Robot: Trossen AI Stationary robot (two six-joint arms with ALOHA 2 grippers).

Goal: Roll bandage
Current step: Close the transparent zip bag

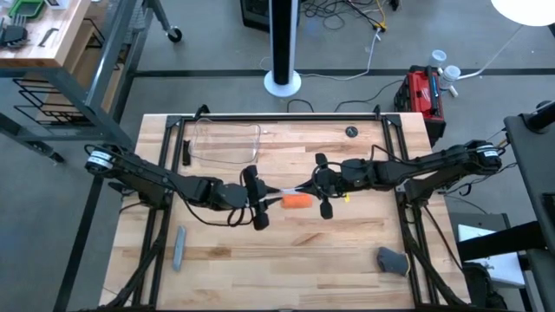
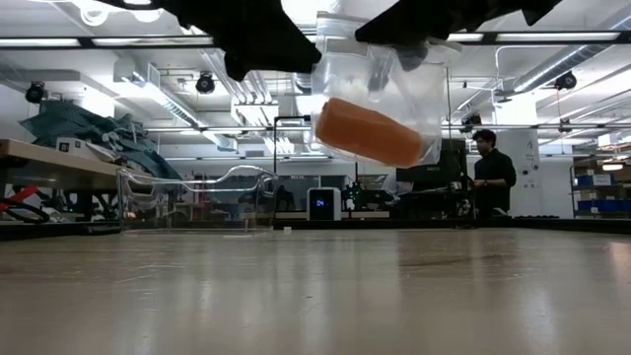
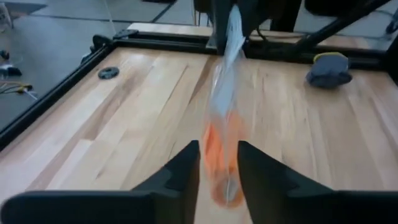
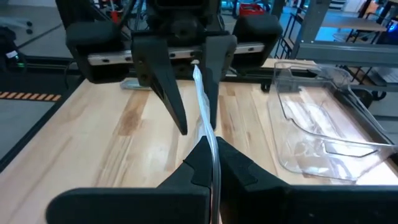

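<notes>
We see a grey concrete floor (image 1: 217,52) around the light wooden table (image 1: 286,251), with loose cables (image 1: 347,13) trailing across it at the far side. A white pedestal post on a round base (image 1: 283,82) stands just beyond the table's far edge. At the far left we see the corner of a wooden workbench (image 1: 43,39), and at the far right a red toolbox (image 1: 425,91). Across the table at its own height, we see long fluorescent ceiling lights (image 2: 552,37), exposed ducts (image 2: 148,74), a cluttered bench on the left (image 2: 49,158), and a person in dark clothes (image 2: 490,177) standing far right.
</notes>
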